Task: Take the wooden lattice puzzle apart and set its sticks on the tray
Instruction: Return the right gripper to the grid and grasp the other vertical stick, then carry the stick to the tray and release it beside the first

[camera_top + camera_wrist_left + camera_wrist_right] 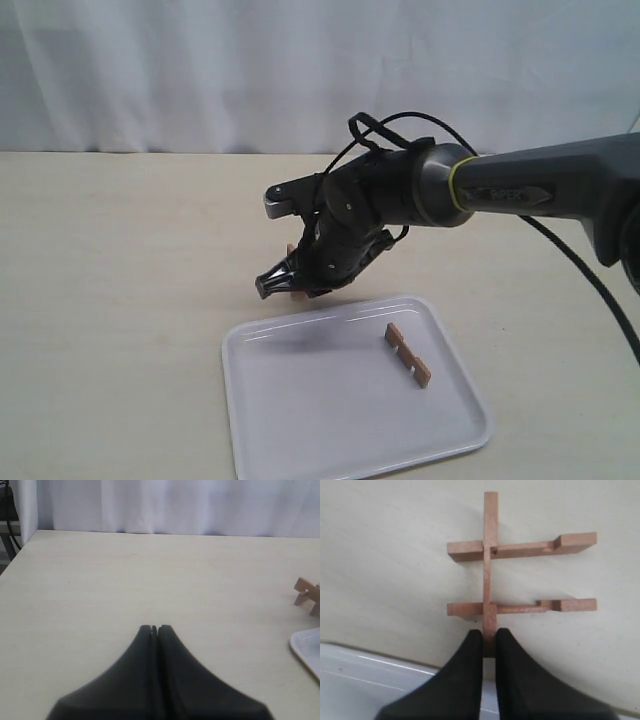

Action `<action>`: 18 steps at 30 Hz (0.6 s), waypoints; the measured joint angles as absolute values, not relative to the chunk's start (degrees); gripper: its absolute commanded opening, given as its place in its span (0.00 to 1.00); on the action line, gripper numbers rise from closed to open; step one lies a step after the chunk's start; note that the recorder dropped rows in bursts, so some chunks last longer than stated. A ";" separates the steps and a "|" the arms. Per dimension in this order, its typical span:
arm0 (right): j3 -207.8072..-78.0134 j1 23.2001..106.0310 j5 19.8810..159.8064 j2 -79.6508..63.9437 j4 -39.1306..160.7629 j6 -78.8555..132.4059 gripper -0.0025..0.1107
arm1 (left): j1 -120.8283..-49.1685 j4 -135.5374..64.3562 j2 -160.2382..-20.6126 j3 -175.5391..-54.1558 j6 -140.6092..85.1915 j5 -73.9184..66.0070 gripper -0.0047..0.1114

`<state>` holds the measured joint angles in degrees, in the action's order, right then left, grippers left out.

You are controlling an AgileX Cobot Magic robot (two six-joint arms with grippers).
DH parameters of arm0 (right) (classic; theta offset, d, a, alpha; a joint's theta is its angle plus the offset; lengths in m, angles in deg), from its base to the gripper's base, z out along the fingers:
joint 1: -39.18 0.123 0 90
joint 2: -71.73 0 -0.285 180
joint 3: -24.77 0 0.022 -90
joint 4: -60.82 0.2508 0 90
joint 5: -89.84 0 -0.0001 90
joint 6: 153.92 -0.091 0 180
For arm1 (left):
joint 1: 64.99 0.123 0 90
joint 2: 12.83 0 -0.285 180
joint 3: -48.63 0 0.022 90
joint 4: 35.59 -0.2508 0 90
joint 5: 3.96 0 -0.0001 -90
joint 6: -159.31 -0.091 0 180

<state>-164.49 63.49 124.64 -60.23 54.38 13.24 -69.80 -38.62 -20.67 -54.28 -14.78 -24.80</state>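
What is left of the wooden lattice puzzle (490, 580) is three joined reddish-brown sticks: one long bar crossed by two notched ones. My right gripper (489, 637) is shut on the end of the long bar, just beyond the far left edge of the white tray (300, 420). In the exterior view the gripper (290, 288) hides most of the puzzle (292, 250). One loose stick (408, 354) lies in the tray's right half. The left gripper (154, 628) is shut on nothing above bare table, with the puzzle (307, 595) far off beside it.
The right arm (520, 185) reaches in from the right, with a black cable looping over it. A white curtain (200, 70) hangs behind the table. The left arm does not appear in the exterior view. A tray corner (307, 647) shows in the left wrist view.
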 measured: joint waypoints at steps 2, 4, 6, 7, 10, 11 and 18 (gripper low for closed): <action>-164.49 63.49 124.89 -59.43 54.38 13.24 0.06 | -69.80 -38.62 -20.67 -54.28 -14.78 -24.80 0.04; -164.49 63.49 125.44 -58.51 54.38 13.24 0.06 | -69.80 -38.62 -20.67 -54.28 -14.78 -24.80 0.04; -164.49 63.49 126.37 -57.60 54.38 13.24 0.06 | -69.80 -38.62 -20.67 -54.28 -14.78 -24.80 0.04; -164.49 63.49 126.96 -57.02 54.38 13.24 0.06 | -69.80 -38.62 -20.67 -54.28 -14.78 -24.80 0.04; -164.49 63.49 129.03 -55.27 54.38 13.24 0.06 | -69.80 -38.62 -20.67 -54.28 -14.78 -24.80 0.04; -164.49 63.49 129.86 -54.56 54.38 13.37 0.06 | -69.80 -38.62 -20.67 -54.28 -14.78 -24.80 0.04; -159.10 63.49 132.02 -47.89 54.26 15.00 0.06 | -69.80 -38.62 -20.67 -54.28 -14.78 -24.80 0.04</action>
<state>-159.10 63.49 132.02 -47.89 54.26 15.00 -69.80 -38.62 -20.67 -54.28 -14.78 -24.80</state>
